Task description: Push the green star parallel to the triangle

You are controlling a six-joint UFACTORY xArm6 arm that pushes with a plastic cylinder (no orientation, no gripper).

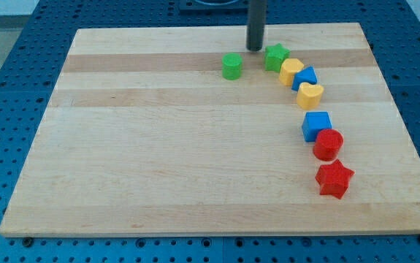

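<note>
The green star (pixel 275 56) sat near the surface's (pixel 158 168) top edge, touching the yellow block (pixel 291 71) w/ the blue triangle (pixel 305 77) just to its right. My tip (pixel 256 48) stood just beside the star's left. The tool's a bare rod w/o jaws, gripping nothing. Risk, imo: pushing rightward could jam the star into the yellow block & shift the triangle, since they're packed tight.
</note>
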